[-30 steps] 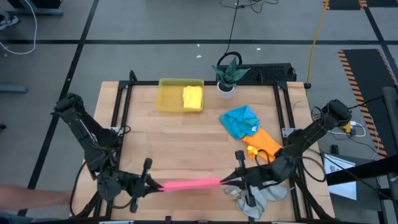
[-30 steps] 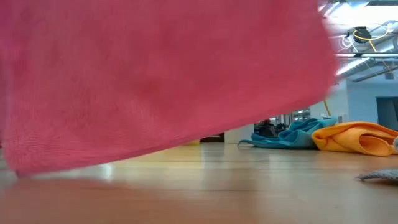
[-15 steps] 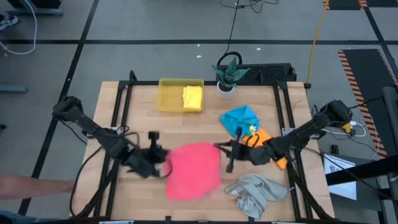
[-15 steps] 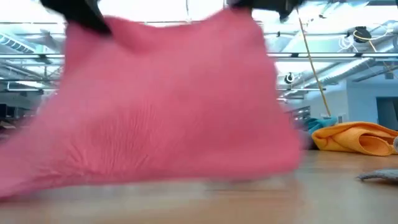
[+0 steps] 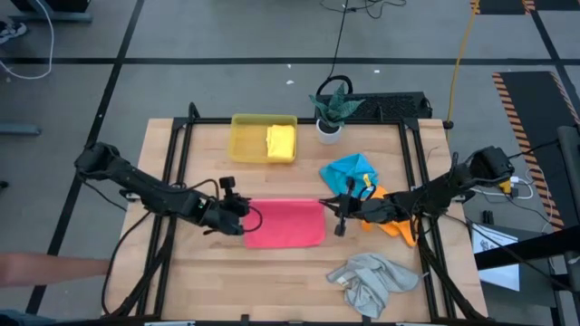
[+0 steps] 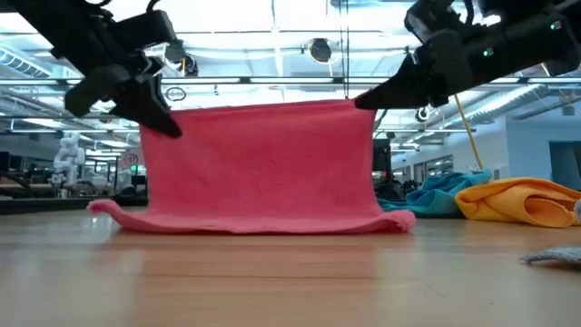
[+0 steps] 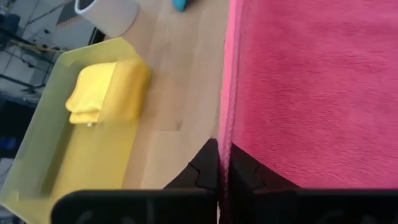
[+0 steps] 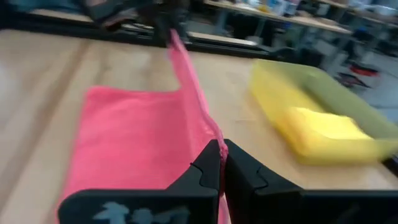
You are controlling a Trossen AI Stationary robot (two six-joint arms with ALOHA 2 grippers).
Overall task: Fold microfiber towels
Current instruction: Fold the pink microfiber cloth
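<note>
A pink microfiber towel [image 5: 284, 224] is stretched between my two grippers at the table's middle. Its upper edge [image 6: 263, 107] is raised and its lower edge [image 6: 254, 225] lies on the table. My left gripper [image 5: 243, 215] is shut on the upper left corner. My right gripper [image 5: 328, 207] is shut on the upper right corner. A blue towel [image 5: 352, 175] and an orange towel [image 5: 388, 210] lie at the right. A grey towel [image 5: 372, 281] is crumpled near the front right. A folded yellow towel [image 5: 281, 141] rests in the yellow tray [image 5: 246, 138]. My left gripper pinches the pink towel's upper left corner [image 7: 224, 147] between its two fingers, at the edge. It comes from the table's left, slanting down. The towel hangs below the hold, upper edge taut, lower end on the table. My right gripper pinches the upper right corner [image 8: 214, 135] between its two fingers, at the edge. It comes from the table's right, almost level. From there the edge [image 8: 186, 68] runs taut across to the other gripper.
A potted plant [image 5: 332, 110] stands at the far edge, right of the tray. A person's arm [image 5: 41, 269] shows beyond the table's left front. Bare wood lies in front of the pink towel [image 5: 272, 281].
Both grippers have carried the pink towel from the near edge toward the table's middle and downward. It first hung close to the low camera, then swung out. Now its lower end has settled on the table, and the upper edge stays taut between them.
</note>
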